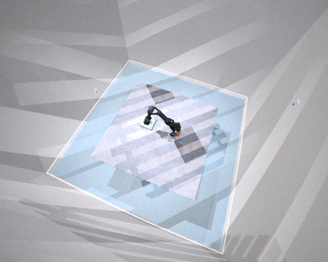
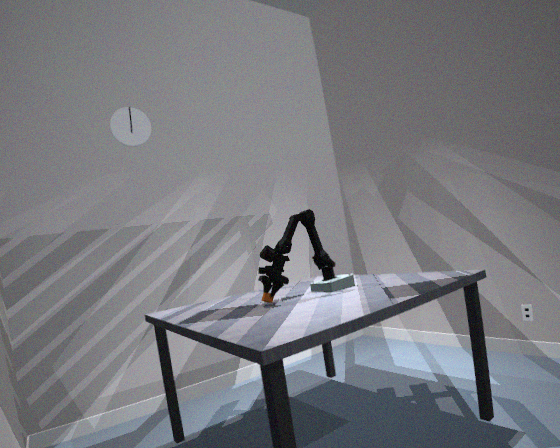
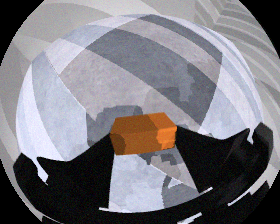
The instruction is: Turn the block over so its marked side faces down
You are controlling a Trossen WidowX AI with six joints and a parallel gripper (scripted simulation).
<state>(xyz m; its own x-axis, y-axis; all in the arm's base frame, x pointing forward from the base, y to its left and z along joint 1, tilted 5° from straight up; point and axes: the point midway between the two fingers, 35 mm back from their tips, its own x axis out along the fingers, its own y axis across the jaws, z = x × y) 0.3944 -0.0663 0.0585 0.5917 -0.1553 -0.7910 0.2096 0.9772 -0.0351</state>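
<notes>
The orange block [image 1: 177, 133] [image 2: 267, 298] [image 3: 143, 135] is between the two black fingers of my gripper, which is shut on it. In the wrist view the fingers press on its left and right ends, and its top and one long side show. In the exterior view the block looks slightly tilted and just above the table [image 1: 153, 164] [image 2: 302, 325] [image 3: 96, 67]; the gap, if any, is small. No mark can be made out on the faces that show. The faces under the fingertips and the underside are hidden.
The arm's pale green base block [image 1: 148, 126] [image 2: 332, 284] stands on the table behind the gripper. Striped shadows and dark patches cross the table top. The table's front corner [image 2: 263, 356] is some way from the block.
</notes>
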